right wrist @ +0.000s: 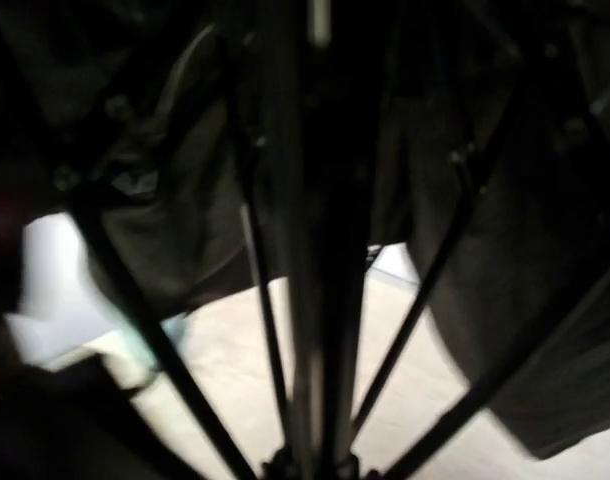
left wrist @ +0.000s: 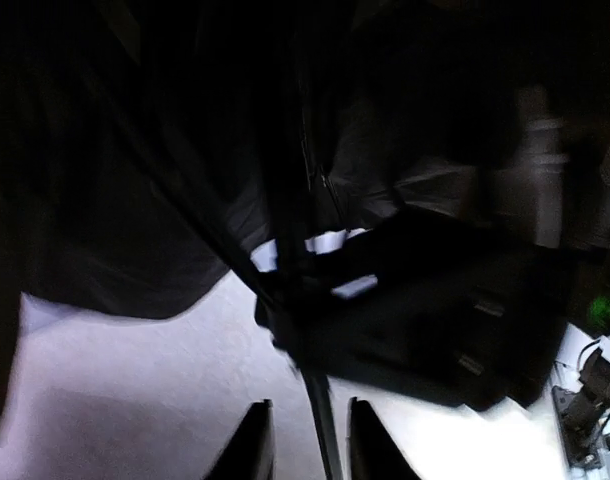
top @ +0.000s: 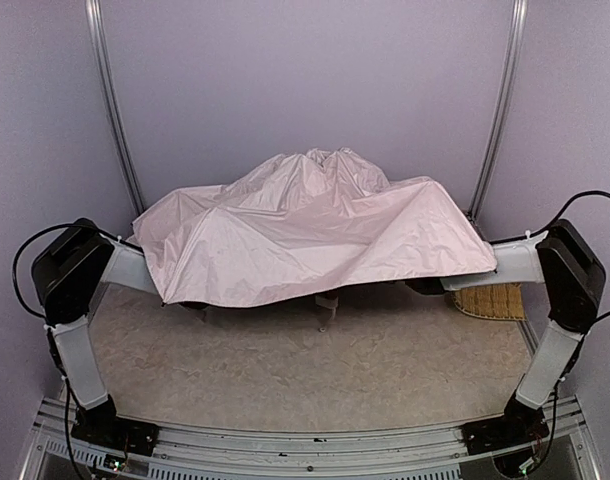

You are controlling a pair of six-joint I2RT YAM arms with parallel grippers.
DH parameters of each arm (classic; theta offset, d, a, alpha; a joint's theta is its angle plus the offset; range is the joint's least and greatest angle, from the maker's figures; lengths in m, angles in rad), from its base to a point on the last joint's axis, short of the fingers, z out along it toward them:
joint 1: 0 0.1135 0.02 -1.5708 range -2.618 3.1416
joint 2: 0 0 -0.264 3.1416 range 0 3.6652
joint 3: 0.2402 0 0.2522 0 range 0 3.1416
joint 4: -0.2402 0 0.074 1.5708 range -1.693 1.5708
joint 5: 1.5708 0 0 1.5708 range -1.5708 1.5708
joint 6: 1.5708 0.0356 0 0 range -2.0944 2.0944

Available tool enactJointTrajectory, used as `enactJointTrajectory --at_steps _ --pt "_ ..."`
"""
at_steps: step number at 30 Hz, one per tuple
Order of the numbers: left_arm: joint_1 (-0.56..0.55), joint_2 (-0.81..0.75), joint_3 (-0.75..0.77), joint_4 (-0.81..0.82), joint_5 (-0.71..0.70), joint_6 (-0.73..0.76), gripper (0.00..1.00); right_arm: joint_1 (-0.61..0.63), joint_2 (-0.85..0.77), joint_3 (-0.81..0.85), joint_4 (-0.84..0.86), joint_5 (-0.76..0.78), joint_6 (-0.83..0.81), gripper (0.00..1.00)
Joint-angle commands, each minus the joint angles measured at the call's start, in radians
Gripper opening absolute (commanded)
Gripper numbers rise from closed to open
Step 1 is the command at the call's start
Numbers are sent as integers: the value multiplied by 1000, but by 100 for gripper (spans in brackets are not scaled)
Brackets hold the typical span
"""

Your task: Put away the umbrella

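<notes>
The umbrella (top: 315,225) is held up, open and slumped, above the table, its pale pink canopy draped over the ends of both arms and hiding both grippers from above. In the left wrist view my left gripper (left wrist: 309,402) is open under the black lining, and a thin black rod (left wrist: 323,420) of the umbrella passes between the fingers (left wrist: 253,440) with a gap on each side. The right wrist view shows the black shaft (right wrist: 320,300) and ribs (right wrist: 435,270) fanning up from my right gripper (right wrist: 315,465), which looks shut on the shaft.
A woven straw mat (top: 490,300) lies at the right, partly under the canopy's edge. The beige table (top: 315,370) stretches in front of the umbrella. Both arms (top: 70,270) (top: 570,265) reach inward from the sides. Purple walls close in the back.
</notes>
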Motion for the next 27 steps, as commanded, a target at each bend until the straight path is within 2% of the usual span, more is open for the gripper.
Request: enactJointTrajectory --at_steps 1,4,7,17,20,22,25,27 --pt "-8 -80 -26 10 6 112 32 -122 -57 29 33 -40 93 0" --pt "-53 -94 -65 -107 16 207 39 -173 -72 56 139 -52 111 0" --pt "-92 -109 -103 -186 35 269 42 -215 -80 113 157 -47 80 0" --pt "-90 -251 -286 -251 103 324 51 -422 -145 239 215 -132 -1 0" --pt "-39 -345 -362 -246 156 309 53 -479 -165 281 149 -264 -71 0" --pt "6 -409 -401 -237 160 289 54 -524 -166 321 59 -421 -107 0" --pt "66 -517 -444 -228 142 280 54 -576 -149 396 -99 -747 -174 0" --pt "74 -595 -452 -253 142 316 54 -581 -149 433 -242 -862 -267 0"
